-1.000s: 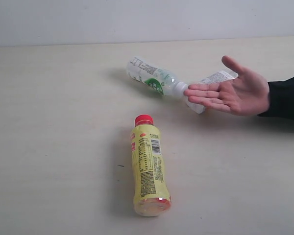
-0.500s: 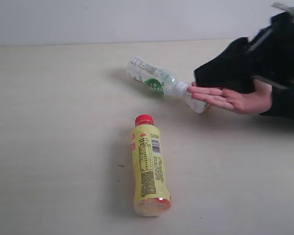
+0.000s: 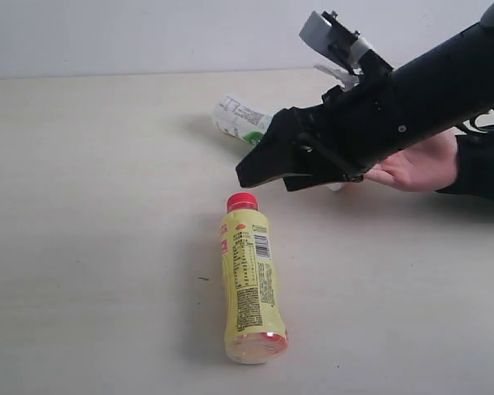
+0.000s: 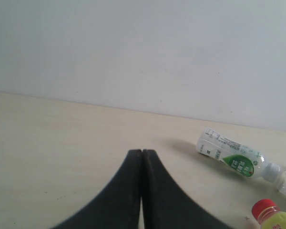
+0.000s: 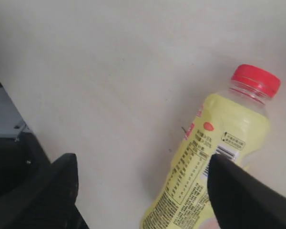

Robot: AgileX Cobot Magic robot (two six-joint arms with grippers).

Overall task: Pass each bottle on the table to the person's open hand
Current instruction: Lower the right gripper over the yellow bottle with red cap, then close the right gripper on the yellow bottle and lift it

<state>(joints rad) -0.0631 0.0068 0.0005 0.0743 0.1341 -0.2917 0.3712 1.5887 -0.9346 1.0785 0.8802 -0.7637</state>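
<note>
Exterior view: we see barcode on yellow bottle (image 3: 249,284), print illegible; right end effector (image 5: 140,164) spread wide, left end effector (image 4: 142,153) out of view.

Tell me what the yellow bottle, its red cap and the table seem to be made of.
The yellow bottle looks like glossy plastic, clear at the neck, under a printed label. Its red cap seems to be opaque moulded plastic with a slight sheen. The table looks matte, pale wood or laminate with faint grain; I cannot tell which.
</note>
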